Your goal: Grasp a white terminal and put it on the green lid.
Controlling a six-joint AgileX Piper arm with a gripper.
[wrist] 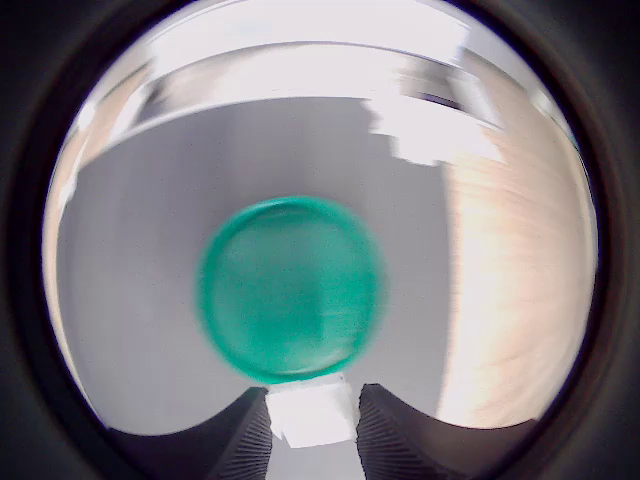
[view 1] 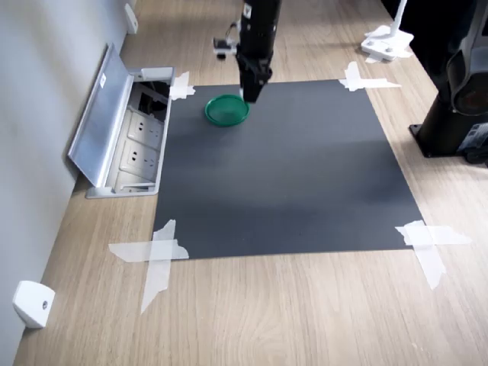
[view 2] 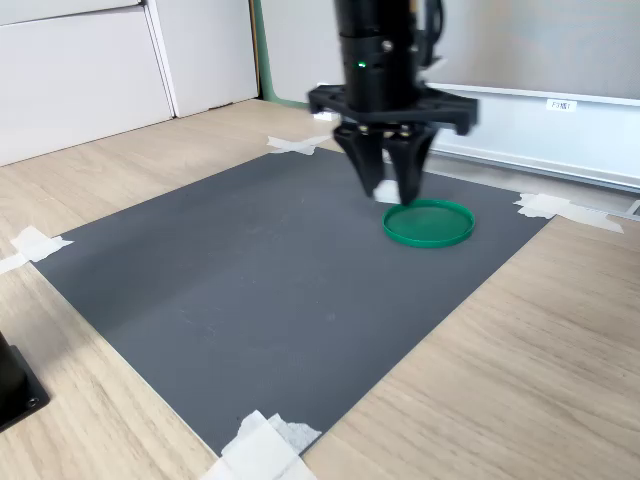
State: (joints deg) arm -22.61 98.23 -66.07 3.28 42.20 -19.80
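The lid (view 2: 429, 222) showed dark green on a plain charcoal-grey mat (view 2: 260, 280), and the terminal (wrist: 313, 413) was white between the black gripper (view 2: 388, 188) fingers. White tape crosses (view 1: 156, 253) sat on pale wood-grain table (view 1: 290, 313)

Around the flat round dark-green plastic lid (view 1: 226, 110) the dark grey mat (view 1: 290, 175) gives me open room; the open metal socket box (view 1: 126, 137) stands beyond the mat's edge.

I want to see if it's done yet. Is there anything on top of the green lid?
No, the green lid looks bare inside. The white terminal sits pinched in the end effector by the lid's edge, not on it.
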